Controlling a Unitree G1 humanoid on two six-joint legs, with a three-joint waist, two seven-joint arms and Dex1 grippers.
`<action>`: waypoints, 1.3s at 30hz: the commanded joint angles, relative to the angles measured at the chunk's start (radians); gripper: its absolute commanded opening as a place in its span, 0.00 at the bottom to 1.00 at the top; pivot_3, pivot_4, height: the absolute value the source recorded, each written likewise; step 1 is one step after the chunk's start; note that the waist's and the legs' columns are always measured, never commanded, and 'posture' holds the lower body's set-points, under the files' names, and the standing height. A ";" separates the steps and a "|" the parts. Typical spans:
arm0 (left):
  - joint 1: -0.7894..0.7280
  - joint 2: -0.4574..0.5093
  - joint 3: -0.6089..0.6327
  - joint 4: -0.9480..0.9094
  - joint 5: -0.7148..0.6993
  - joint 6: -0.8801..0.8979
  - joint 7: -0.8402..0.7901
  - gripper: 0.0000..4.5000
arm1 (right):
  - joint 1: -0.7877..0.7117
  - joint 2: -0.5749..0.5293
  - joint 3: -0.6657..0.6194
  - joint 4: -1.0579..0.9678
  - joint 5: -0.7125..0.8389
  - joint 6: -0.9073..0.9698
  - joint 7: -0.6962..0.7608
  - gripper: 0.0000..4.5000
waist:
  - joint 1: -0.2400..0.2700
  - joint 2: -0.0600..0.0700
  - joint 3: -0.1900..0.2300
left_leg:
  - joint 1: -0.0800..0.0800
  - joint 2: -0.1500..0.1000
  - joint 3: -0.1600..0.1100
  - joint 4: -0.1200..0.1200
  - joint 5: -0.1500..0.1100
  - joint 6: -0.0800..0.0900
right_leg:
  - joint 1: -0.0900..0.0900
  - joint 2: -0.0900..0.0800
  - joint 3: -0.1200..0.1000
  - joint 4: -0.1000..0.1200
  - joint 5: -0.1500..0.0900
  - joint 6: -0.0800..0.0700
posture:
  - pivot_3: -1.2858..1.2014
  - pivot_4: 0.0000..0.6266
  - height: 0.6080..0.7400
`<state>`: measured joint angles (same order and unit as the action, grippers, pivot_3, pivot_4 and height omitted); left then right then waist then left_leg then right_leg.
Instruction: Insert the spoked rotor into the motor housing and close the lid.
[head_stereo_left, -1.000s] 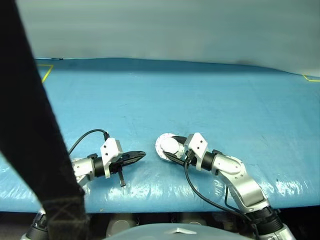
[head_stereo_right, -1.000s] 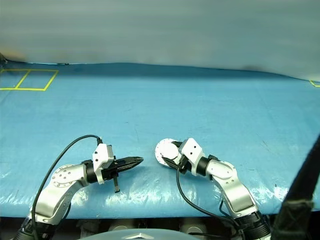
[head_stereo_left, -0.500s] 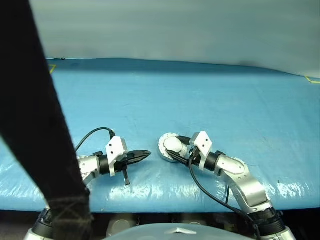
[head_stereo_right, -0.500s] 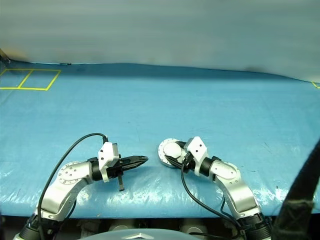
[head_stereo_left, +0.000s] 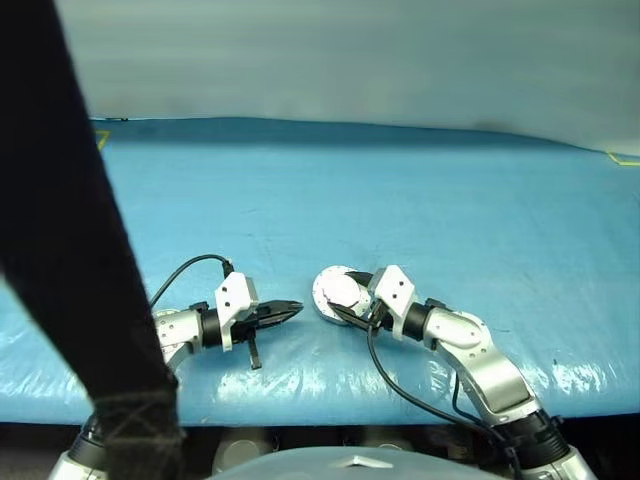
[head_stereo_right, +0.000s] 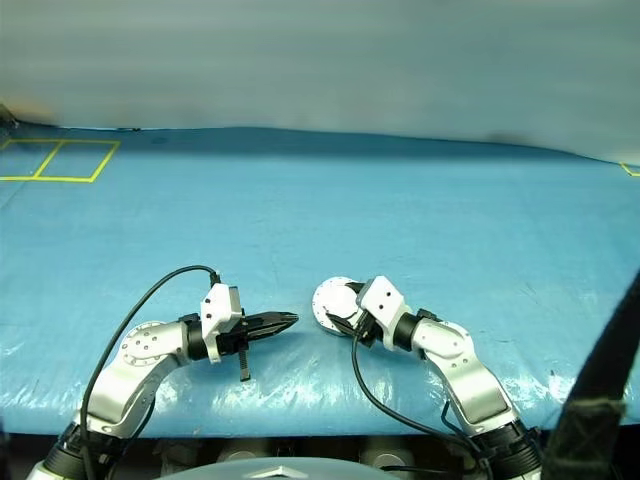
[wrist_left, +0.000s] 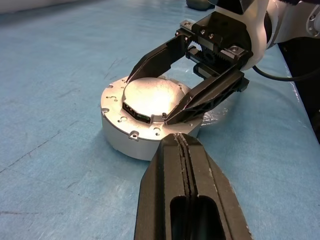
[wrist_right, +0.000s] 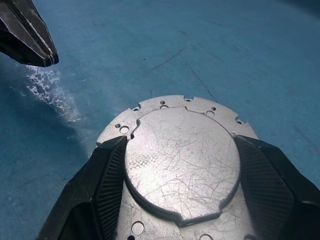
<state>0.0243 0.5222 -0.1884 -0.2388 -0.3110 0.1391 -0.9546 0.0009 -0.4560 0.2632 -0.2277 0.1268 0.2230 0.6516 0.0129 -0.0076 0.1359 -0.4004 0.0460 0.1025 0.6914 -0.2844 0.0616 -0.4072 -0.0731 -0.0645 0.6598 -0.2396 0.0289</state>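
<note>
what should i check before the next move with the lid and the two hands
1. Lid on the stack, smooth silver face up: ok.
2. Lid fully seated: ok, the left wrist view shows it flat on the stack.
3. Right hand around the lid's raised centre, a finger on each side: ok.
4. Left hand shut and apart from the disc: ok.
5. Spoked rotor inside: cannot tell, covered.
6. Blue table bare around the stack: ok.

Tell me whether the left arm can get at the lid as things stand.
Probably yes: the left gripper, shut, points at the lid across bare blue table, but the right gripper already straddles its raised centre.
</note>
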 joint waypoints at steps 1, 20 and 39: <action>-0.002 -0.005 0.004 -0.010 0.005 -0.023 0.007 0.00 | 0.037 0.013 0.005 0.125 -0.059 0.051 -0.065 0.67 | -0.001 -0.002 -0.002 | 0.000 0.000 0.000 0.000 0.000 0.000 | 0.000 -0.001 0.000 0.000 0.000 0.000 | 0.52 0.24 1.00; -0.148 -0.182 -0.002 0.183 0.000 -0.001 0.101 0.00 | 0.040 0.005 -0.003 0.088 -0.008 0.069 -0.017 0.67 | 0.001 -0.004 -0.006 | 0.000 0.000 0.000 -0.002 0.002 0.000 | 0.000 -0.005 -0.002 -0.001 0.002 -0.003 | 0.52 0.24 1.00; -0.206 -0.173 -0.149 0.241 0.216 0.058 0.148 0.00 | 0.065 0.018 -0.011 0.063 0.010 0.070 -0.045 0.67 | 0.007 -0.004 -0.007 | 0.000 -0.001 -0.001 -0.004 0.002 0.000 | 0.000 -0.006 -0.003 -0.002 0.001 -0.002 | 0.52 0.24 1.00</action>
<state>-0.1786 0.3551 -0.3088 -0.0249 -0.1261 0.1820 -0.8250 0.0326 -0.4246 0.2368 -0.2189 0.1677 0.2306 0.6095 0.0195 -0.0116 0.1287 -0.4003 0.0453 0.1019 0.6873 -0.2827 0.0616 -0.4074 -0.0789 -0.0678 0.6574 -0.2385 0.0272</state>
